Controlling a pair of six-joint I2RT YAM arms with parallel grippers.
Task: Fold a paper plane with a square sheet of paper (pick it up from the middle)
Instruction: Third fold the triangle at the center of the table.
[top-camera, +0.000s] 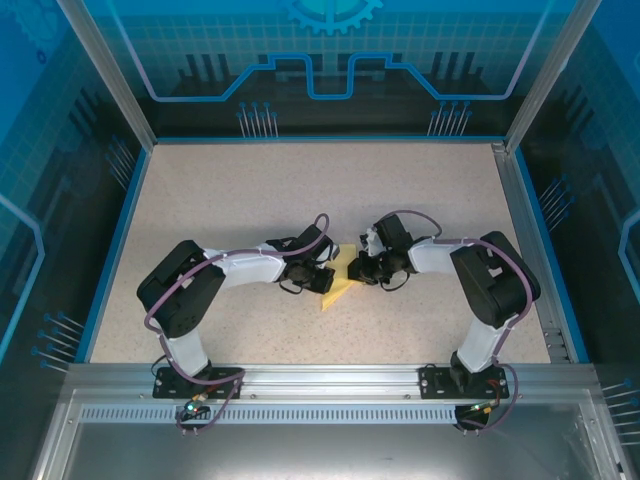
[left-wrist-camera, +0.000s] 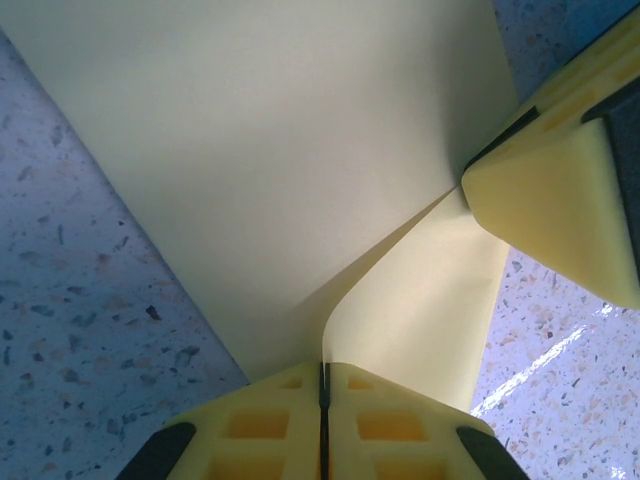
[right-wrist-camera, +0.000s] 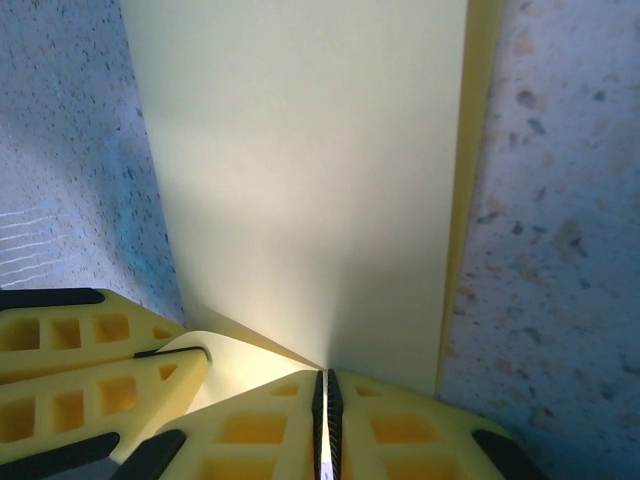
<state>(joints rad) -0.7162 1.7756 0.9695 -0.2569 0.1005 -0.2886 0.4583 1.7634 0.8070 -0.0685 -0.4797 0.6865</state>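
The square sheet of paper (top-camera: 336, 288) is pale yellow and lies folded in layers at the middle of the table, between my two grippers. My left gripper (top-camera: 327, 275) comes at it from the left and my right gripper (top-camera: 356, 268) from the right, their tips nearly meeting. In the left wrist view the sheet (left-wrist-camera: 280, 150) rises as a curled flap into my left gripper (left-wrist-camera: 323, 372), which is shut on its edge. In the right wrist view the sheet (right-wrist-camera: 310, 180) runs away from my right gripper (right-wrist-camera: 323, 378), part open around a raised layer. The other gripper's yellow fingers (right-wrist-camera: 90, 375) sit close beside.
The speckled beige tabletop (top-camera: 300, 190) is bounded by a blue rim and metal frame posts (top-camera: 520, 190). Both arm bases are bolted to the rail (top-camera: 320, 380) at the near edge. The right gripper's fingers (left-wrist-camera: 560, 210) crowd the right side of the left wrist view.
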